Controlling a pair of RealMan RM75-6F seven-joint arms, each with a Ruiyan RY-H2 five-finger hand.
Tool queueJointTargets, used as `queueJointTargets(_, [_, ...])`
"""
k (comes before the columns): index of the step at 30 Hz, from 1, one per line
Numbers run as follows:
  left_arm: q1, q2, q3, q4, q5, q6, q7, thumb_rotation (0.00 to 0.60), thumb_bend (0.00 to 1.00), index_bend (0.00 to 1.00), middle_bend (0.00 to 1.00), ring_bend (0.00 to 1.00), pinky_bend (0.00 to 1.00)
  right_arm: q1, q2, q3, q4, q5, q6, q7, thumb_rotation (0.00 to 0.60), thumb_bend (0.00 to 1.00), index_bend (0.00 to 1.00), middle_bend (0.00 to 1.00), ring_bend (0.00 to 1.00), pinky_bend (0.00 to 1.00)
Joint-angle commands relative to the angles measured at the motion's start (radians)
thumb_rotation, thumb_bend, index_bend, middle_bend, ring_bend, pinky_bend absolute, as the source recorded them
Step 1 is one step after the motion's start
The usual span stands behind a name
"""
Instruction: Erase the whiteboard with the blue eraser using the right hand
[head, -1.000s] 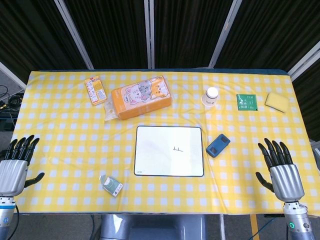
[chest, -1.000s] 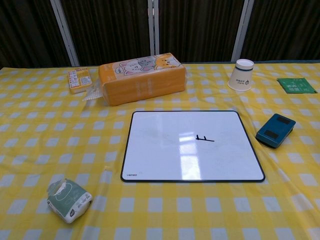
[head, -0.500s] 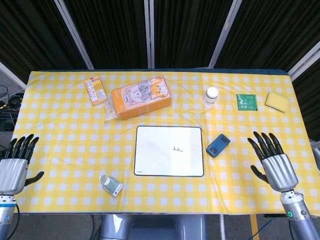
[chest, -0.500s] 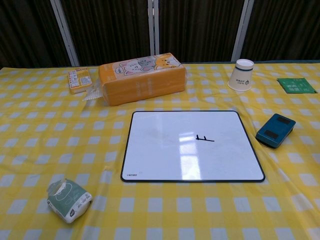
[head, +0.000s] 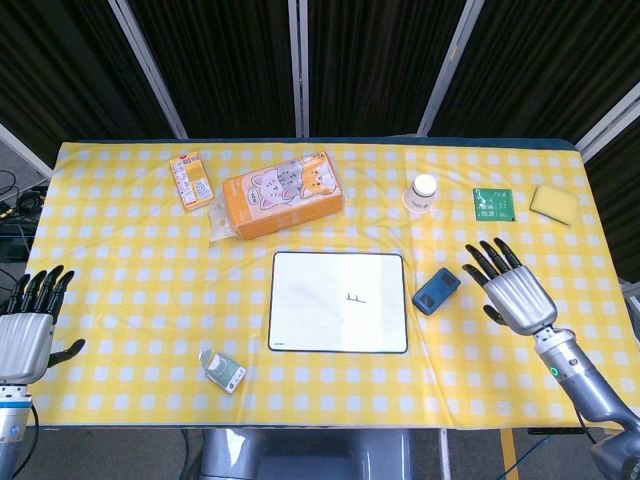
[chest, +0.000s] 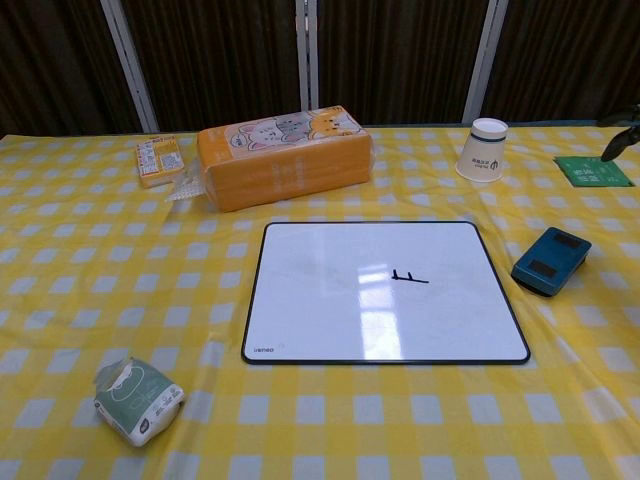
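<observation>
The whiteboard (head: 339, 316) (chest: 385, 291) lies flat in the middle of the yellow checked table, with a small black mark right of its centre. The blue eraser (head: 436, 291) (chest: 550, 261) rests on the cloth just off the board's right edge. My right hand (head: 513, 291) hovers open, fingers spread, a short way right of the eraser and apart from it; only dark fingertips (chest: 620, 142) show at the chest view's right edge. My left hand (head: 26, 328) hangs open off the table's left edge, holding nothing.
An orange tissue pack (head: 282, 194) and a small orange box (head: 190, 181) lie behind the board. A paper cup (head: 423, 193), green card (head: 493, 205) and yellow sponge (head: 553, 202) sit at the back right. A small green packet (head: 222, 370) lies front left.
My right hand has moved down and to the left, from over the table's front right part to just right of the eraser. The left hand has sunk slightly.
</observation>
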Motion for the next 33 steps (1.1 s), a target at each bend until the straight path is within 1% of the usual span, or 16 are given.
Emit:
queueJointTargets(1, [-0.001,-0.001,-0.002,0.002,-0.003,-0.002,-0.003,0.6,0.11,0.0,0.0,0.0,0.0,0.046,-0.02,0.002,0.004,0.023,-0.056,-0.029,0.6,0.16,0.26,0.06,0.0,0.04])
queueJointTargets(5, [-0.005,-0.001,-0.004,0.008,-0.008,-0.008,-0.01,0.6,0.11,0.0,0.0,0.0,0.0,0.097,-0.045,0.012,0.007,0.05,-0.125,-0.036,0.6,0.16,0.31,0.07,0.0,0.04])
queueJointTargets(10, [-0.008,-0.001,-0.005,0.009,-0.007,-0.009,-0.014,0.6,0.11,0.0,0.0,0.0,0.0,0.129,-0.068,0.01,0.014,0.071,-0.169,-0.04,0.6,0.16,0.34,0.09,0.0,0.04])
queueJointTargets(15, [-0.013,-0.002,-0.003,0.01,-0.008,-0.019,-0.017,0.6,0.11,0.0,0.0,0.0,0.0,0.154,-0.108,-0.019,0.043,0.086,-0.228,-0.084,0.6,0.16,0.3,0.08,0.0,0.04])
queueJointTargets(18, [-0.015,-0.003,-0.001,0.011,-0.008,-0.022,-0.017,0.6,0.11,0.0,0.0,0.0,0.0,0.16,-0.121,-0.026,0.048,0.099,-0.244,-0.099,0.6,0.15,0.28,0.06,0.0,0.03])
queueJointTargets(23, [-0.018,-0.004,0.0,0.005,-0.005,-0.022,-0.013,0.6,0.11,0.0,0.0,0.0,0.0,0.172,-0.125,-0.029,0.034,0.129,-0.262,-0.141,0.6,0.15,0.22,0.03,0.0,0.01])
queueJointTargets(28, [-0.019,-0.004,0.0,0.002,-0.003,-0.02,-0.01,0.6,0.11,0.0,0.0,0.0,0.0,0.182,-0.125,-0.034,0.023,0.15,-0.277,-0.186,0.6,0.15,0.23,0.03,0.0,0.01])
queueJointTargets(33, [-0.02,-0.004,0.001,0.002,-0.002,-0.019,-0.01,0.6,0.11,0.0,0.0,0.0,0.0,0.194,-0.143,-0.036,0.035,0.174,-0.293,-0.213,0.6,0.16,0.27,0.03,0.0,0.01])
